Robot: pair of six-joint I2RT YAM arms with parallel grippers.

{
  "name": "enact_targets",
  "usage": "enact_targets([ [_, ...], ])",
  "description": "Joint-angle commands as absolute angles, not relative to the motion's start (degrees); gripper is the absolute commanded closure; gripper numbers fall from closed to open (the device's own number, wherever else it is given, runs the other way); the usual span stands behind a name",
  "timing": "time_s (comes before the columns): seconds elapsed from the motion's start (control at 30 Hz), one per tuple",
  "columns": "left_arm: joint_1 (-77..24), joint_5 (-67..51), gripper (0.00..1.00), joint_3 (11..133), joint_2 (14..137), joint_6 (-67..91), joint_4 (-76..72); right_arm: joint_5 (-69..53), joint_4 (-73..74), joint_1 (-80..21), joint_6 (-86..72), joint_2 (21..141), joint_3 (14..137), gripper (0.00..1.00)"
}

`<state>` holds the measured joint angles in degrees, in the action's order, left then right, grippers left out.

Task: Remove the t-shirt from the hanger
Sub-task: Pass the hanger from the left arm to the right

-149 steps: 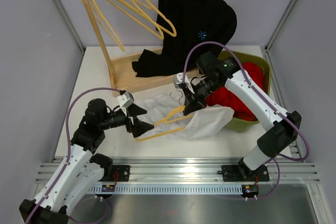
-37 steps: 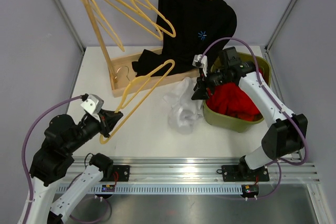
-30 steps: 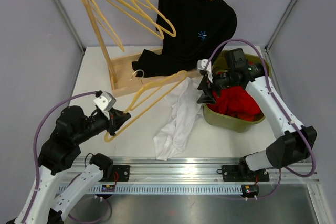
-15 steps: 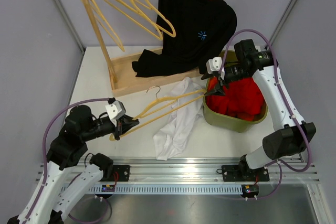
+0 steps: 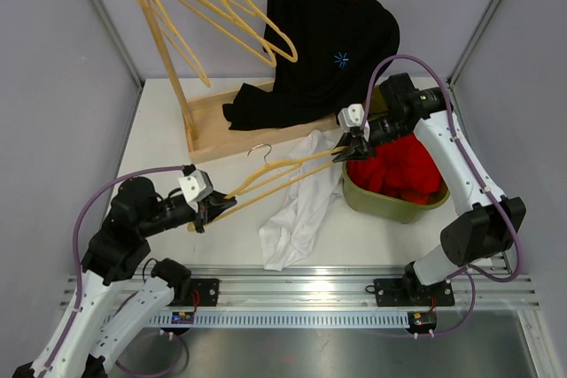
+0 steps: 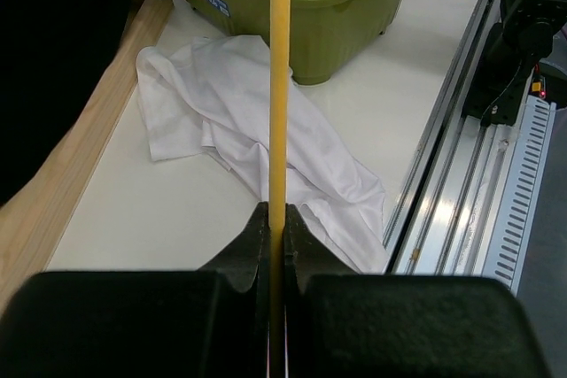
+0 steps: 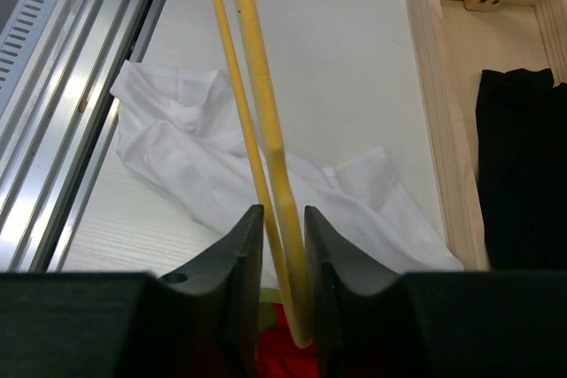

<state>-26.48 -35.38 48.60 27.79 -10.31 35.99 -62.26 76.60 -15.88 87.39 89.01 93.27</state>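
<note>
The shirt's removal looks done to me: the crumpled white cotton t-shirt lies in a soft, wrinkled heap on the white table, below the bar I hold between my two grippers and touching neither of them, and no cloth hangs on the yellow plastic hanger. My left gripper is clamped tight on the near end of that hanger, the black fingers pinched onto the thin, smooth, rigid rod with no gap showing. My right gripper is drawn to a narrow slot around the far end, where the rod thickens and curves, and from my wrist view it looks gripped. What seems left is only tidying: putting the bare hanger down or back, and perhaps moving the shirt. Just beyond my right gripper sits a glossy olive-green plastic bin filled with bunched red fabric; the shirt's upper edge lies just beside its wall. Farther out from both grippers stands a pale wooden rack with a flat plank base, carrying a limp black garment and spare yellow hangers of the same slim, angular shape.
</note>
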Motion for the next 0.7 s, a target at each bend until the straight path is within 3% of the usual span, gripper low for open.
enact_targets([
  [0.0, -26.28, -33.58, 1.0, 47.9, 27.69, -11.16, 29.53, -64.25, 93.69, -16.08, 87.45, 88.86, 93.08, 0.73],
  [0.07, -26.28, -32.96, 1.0, 47.73, 27.68, -11.25, 29.18, -64.34, 93.69, -16.08, 87.19, 88.6, 93.16, 0.83],
  [0.13, -26.28, -31.65, 1.0, 47.38, 27.86, -11.51, 29.27, -63.99, 93.6, -16.08, 87.01, 88.16, 93.69, 0.99],
  [0.23, -26.28, -27.79, 0.98, 46.67, 27.78, -10.9, 28.66, -62.67, 93.17, -16.17, 85.26, 87.8, 94.91, 1.0],
  [0.33, -26.28, -21.55, 0.63, 45.88, 25.85, -9.67, 27.08, -61.01, 90.55, -16.08, 81.31, 86.84, 95.01, 1.0],
  [0.37, -26.28, -19.88, 0.33, 45.53, 25.14, -9.41, 26.64, -60.47, 89.31, -16.08, 79.91, 86.49, 94.75, 1.0],
  [0.47, -26.28, -13.11, 0.13, 45.0, 21.63, -9.06, 25.84, -56.52, 82.28, -16.0, 70.95, 84.73, 92.91, 1.0],
  [0.5, -26.37, -9.18, 0.01, 44.74, 20.75, -8.79, 25.67, -55.47, 80.7, -16.08, 66.93, 84.12, 92.29, 1.0],
  [0.67, -26.28, -0.63, 0.01, 41.75, 14.68, -7.39, 25.93, -50.11, 69.55, -14.94, 52.0, 81.83, 87.64, 1.0],
])
